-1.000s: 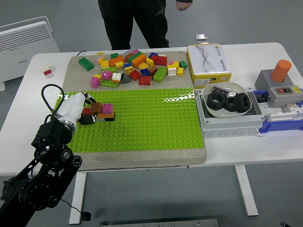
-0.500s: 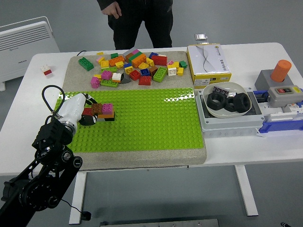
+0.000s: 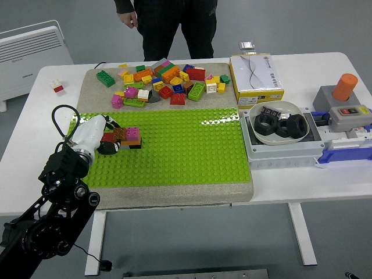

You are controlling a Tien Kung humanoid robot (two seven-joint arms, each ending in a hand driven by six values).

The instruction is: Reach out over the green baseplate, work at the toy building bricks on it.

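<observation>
Nuts [image 3: 277, 125], big and black, fill the white bowl [image 3: 301, 110] in the grey tray [image 3: 283, 154] right of the green baseplate [image 3: 186, 151]. Loose bricks [image 3: 165, 83] lie heaped beyond its far edge; most of its studs are bare. At its left edge the left hand [image 3: 99, 136] curls its dark fingers [image 3: 108, 146] against a small brick stack [image 3: 127, 137], brown, red and pink, sitting on the plate.

Bright green studded baseplate [image 3: 174, 151], multicoloured loose bricks [image 3: 165, 83], white table [image 3: 302, 183]

Glossy plastic baseplate [image 3: 174, 151], shiny bricks [image 3: 163, 84], seemingly rough mat [image 3: 174, 189]
</observation>
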